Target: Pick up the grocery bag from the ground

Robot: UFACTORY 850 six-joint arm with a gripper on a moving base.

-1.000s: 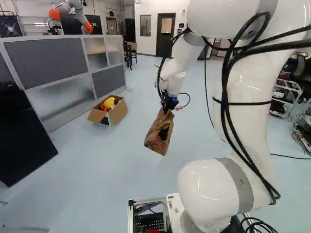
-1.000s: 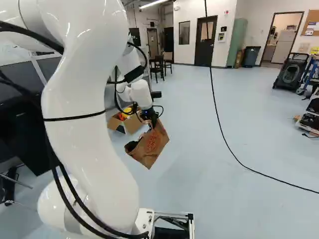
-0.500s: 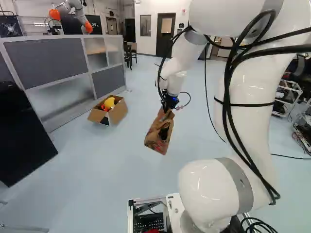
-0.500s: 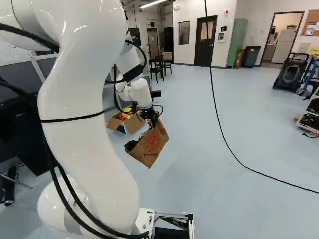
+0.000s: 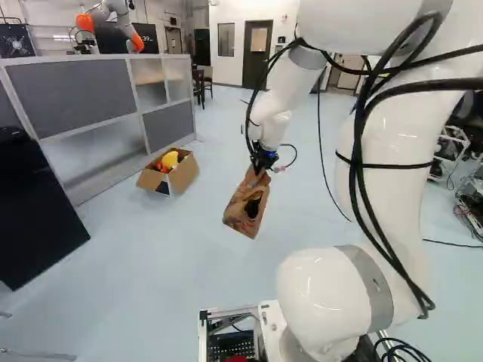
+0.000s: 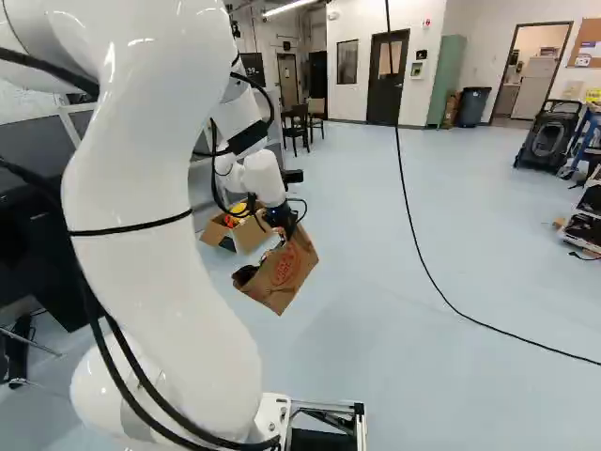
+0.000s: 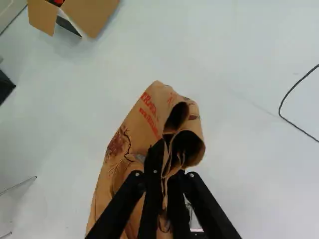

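One gripper (image 5: pixel 260 167), black, two-fingered: closing on brown paper, which it is pinching from both sides. We are holding the bag with it.

One grocery bag (image 5: pixel 243 219), brown paper, red print on one side: hanging aslant below the gripper, its upper part bunching between the fingers and curling into two open folds just ahead of them. What the bag is containing, we are finding too dark to tell.

One white arm (image 5: pixel 389 196), ours: reaching forward and ending at the gripper.

One cardboard box (image 5: pixel 183 177), flaps open: standing on the floor (image 5: pixel 151 256), beyond the gripper and to its left, apart from the bag.

One yellow object (image 5: pixel 170 159): sitting in that box, something red showing beside it.

One partition (image 5: pixel 75 90), grey-panelled: standing farther to the gripper's left, beyond the box.

One black cable (image 7: pixel 280 115): curving along the floor to the gripper's right, well apart.

Dark chairs (image 6: pixel 300 127): standing far beyond the gripper.

One other robot (image 5: pixel 121 13), white and orange: showing above the partition.
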